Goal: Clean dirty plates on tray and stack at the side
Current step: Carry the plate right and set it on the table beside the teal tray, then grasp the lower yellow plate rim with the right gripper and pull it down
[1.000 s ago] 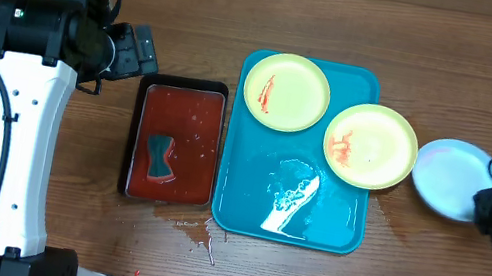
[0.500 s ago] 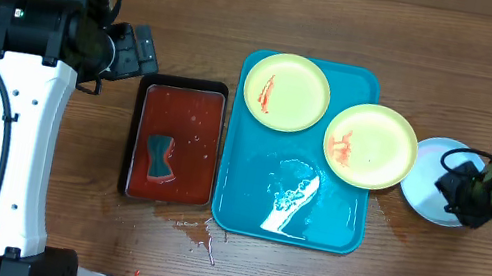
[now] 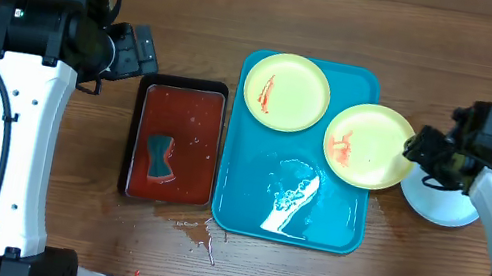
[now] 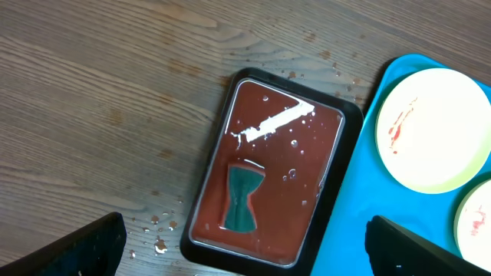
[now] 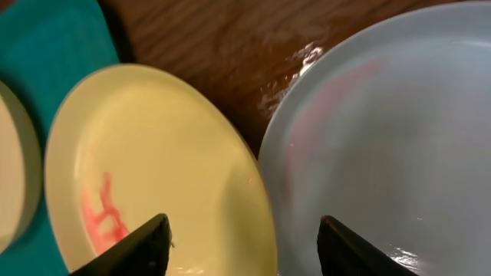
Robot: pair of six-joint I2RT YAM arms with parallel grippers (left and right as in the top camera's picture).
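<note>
Sponge (image 3: 158, 158) in black tray (image 3: 186, 84); turquoise tray (image 3: 244, 178) just beside.

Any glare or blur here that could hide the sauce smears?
Overhead: sharp; white glare on the wet tray floor, smears on the rear plate and right plate legible. Left wrist: sharp; a white glare streak on the red liquid. Right wrist: close and soft; sheen on the blue plate and wet table, right plate's smear readable.

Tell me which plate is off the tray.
The light-blue plate, resting on the table right of the tray; both yellow-green plates sit on the tray, smeared red.
</note>
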